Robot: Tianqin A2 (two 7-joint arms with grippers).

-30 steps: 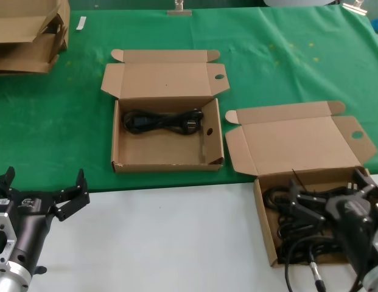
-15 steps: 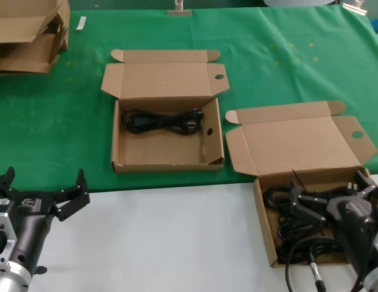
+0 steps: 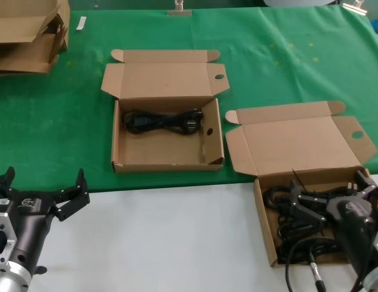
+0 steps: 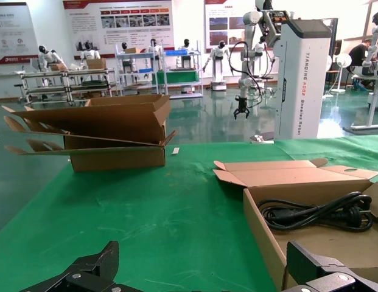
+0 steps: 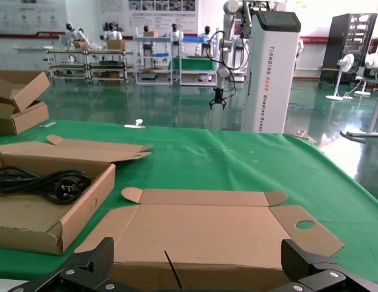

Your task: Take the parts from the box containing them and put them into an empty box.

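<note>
The box containing the parts [image 3: 262,226] stands at the right, half on the white table, its lid [image 5: 201,234] folded back. Black coiled cords [image 3: 285,213] lie inside it. My right gripper [image 3: 330,190] hangs open just over those cords with nothing between its fingers; the right wrist view shows it [image 5: 198,255] facing the lid. The other box [image 3: 167,164], with a holed inner side panel [image 3: 208,131], sits in the middle of the green cloth and holds one cord bundle [image 3: 161,120]. My left gripper [image 3: 44,179] waits open at the lower left.
A stack of open cardboard boxes [image 3: 27,36] lies at the far left corner of the green cloth [image 3: 280,67]. A bare white table surface [image 3: 170,237] runs along the front between my two arms. The left wrist view shows the middle box's wall [image 4: 262,225] close by.
My right gripper has held still over the right box. The left arm and both boxes have not moved.
</note>
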